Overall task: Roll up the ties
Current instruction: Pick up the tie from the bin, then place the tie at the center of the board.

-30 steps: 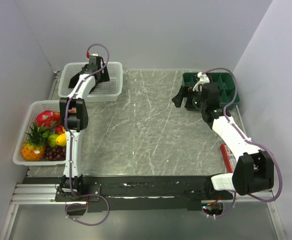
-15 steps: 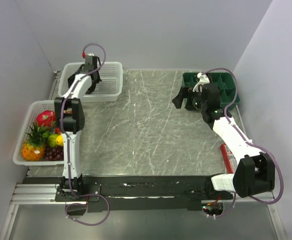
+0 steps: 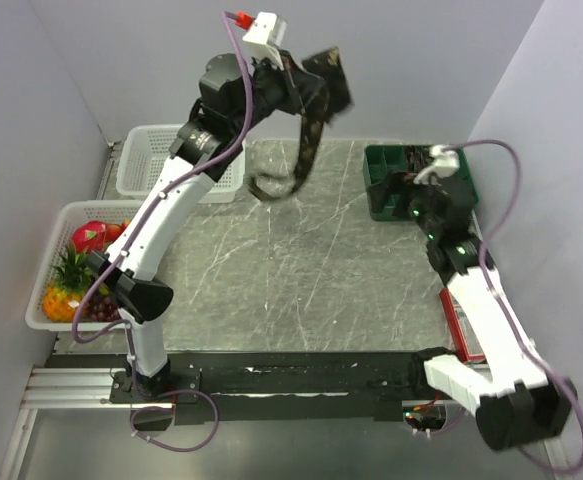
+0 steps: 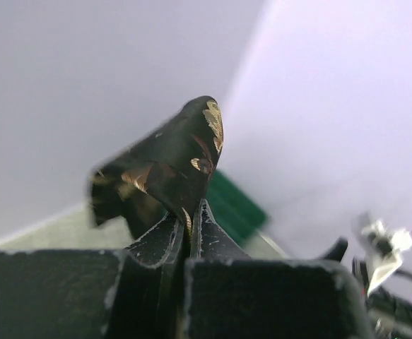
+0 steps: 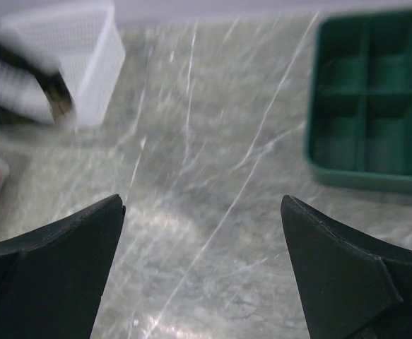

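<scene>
High over the table (image 3: 301, 290) — up from the white basket (image 3: 131, 172) — my left gripper (image 3: 311, 90) now pinches a dangling tie (image 3: 306, 155), my right gripper (image 5: 202, 205) still spread wide.

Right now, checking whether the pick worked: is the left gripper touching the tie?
Touching. The left wrist view shows the left gripper closed on a fold of the tie, the fabric pinched between its fingertips with no gap.

Top camera looks down; close wrist cameras both see green tray (image 5: 361, 180).
</scene>
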Motion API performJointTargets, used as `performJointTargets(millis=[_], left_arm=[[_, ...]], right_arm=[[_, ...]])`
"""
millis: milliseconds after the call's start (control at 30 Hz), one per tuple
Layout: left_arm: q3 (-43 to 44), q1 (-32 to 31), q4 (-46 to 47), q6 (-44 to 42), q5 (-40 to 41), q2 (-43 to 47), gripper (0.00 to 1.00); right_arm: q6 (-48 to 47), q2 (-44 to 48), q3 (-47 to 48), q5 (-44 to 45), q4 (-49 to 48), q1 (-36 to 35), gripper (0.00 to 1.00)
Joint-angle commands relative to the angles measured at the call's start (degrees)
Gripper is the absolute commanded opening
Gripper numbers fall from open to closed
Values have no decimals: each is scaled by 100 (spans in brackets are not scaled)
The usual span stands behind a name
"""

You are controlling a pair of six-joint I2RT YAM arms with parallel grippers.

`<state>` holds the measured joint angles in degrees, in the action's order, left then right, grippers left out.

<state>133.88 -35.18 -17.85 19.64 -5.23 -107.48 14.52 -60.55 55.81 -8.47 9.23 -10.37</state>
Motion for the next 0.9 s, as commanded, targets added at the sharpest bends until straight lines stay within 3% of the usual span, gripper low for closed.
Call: performJointTargets(millis=[0,167,233,267,300,367,500,600,733,867], left_arm=[[-929,46,603,725,-1225,277,1],[-2732,90,1396,1119,-839,1158,1],[-4120,282,2113,1479,-891,1562,1],[-4629,370,2336,1943,-1083,1677,1],[-5705,441,2678,2182,-1181,1852,1],[-6678,599,3452,2735,-1321,1950,1],[-8873,828,4253,3326,-754,2422,1],[-9641,907,4106,3372,62,3160,1],[-10030,908,3394,3143,723,3979,1],[-10330,925,3253,3125,823,4384,1]], right_arm=[[68,1176,-53,838,-18,176,99],[-46,2081,-167,1190,-132,202,99],[-72,2127,-176,936,-141,202,99],[-99,2048,-185,770,-141,202,99],[-99,1978,-176,376,-141,202,99],[-125,1636,-193,-39,-63,185,99],[50,1003,-509,-963,0,-25,99],[16,677,-913,-675,43,-595,99],[129,-190,-976,-533,17,-1054,99],[86,-1404,-555,-200,270,-1309,99]])
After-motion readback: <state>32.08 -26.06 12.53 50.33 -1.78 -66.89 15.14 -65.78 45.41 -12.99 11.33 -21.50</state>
